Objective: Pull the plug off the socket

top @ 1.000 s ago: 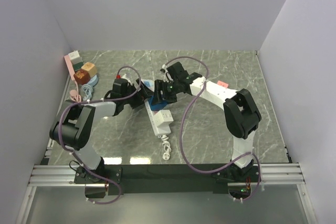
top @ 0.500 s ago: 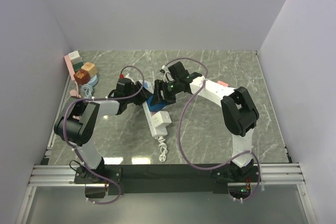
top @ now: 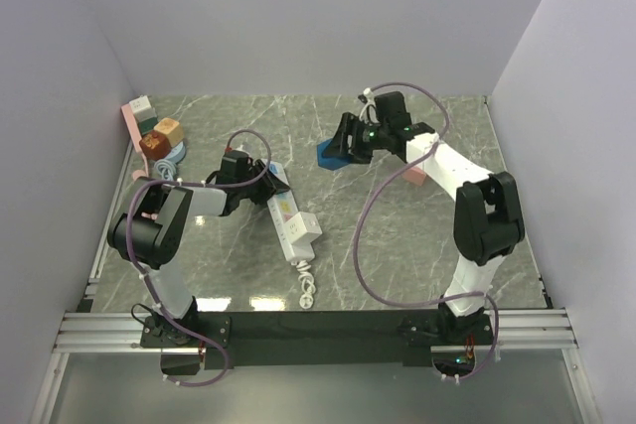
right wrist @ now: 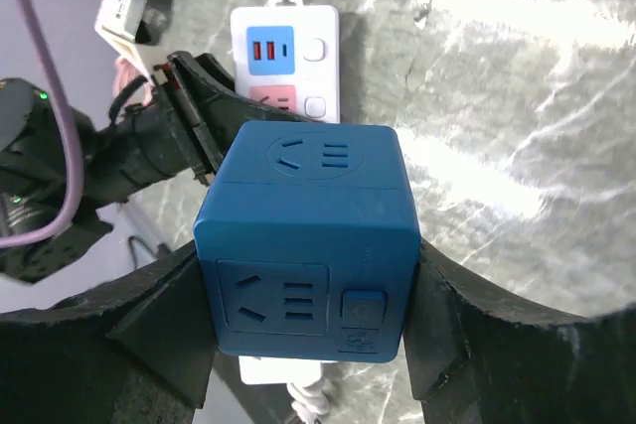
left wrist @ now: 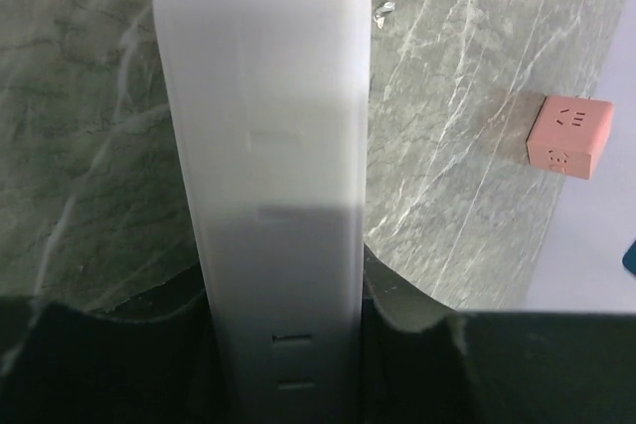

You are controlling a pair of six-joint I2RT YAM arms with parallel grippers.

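1. The socket strip point(top: 290, 220) appears to rest on the counter point(top: 397, 235), left of centre. It runs diagonally toward you, with its bundled cord point(top: 310, 283) at the near end.
2. Your left jaws are closed partway, clamped across the strip's narrow width at its far end. The left wrist view shows the white body filling the gap between them.
3. Your right jaws stand fairly wide but are closed on the plug point(right wrist: 303, 235), a blue cube, pressing two opposite side faces. It sits well apart from the strip, toward the far middle of the counter. It is held clear of the surface.
4. Judged from that gap, the plug is already off the socket. What likely remains is setting it down and letting go.
5. Expect the plug to be light, rigid and smooth-sided. The flat opposite faces are the right place to hold it, square on, or it may twist out.
6. The strip looks like stiff, light, slick plastic. Held at one end only, it will probably swing about that point, so hold it across its width.
7. A pink cube point(left wrist: 566, 136) lies on the counter near the right arm. Mind it when you lower the plug.
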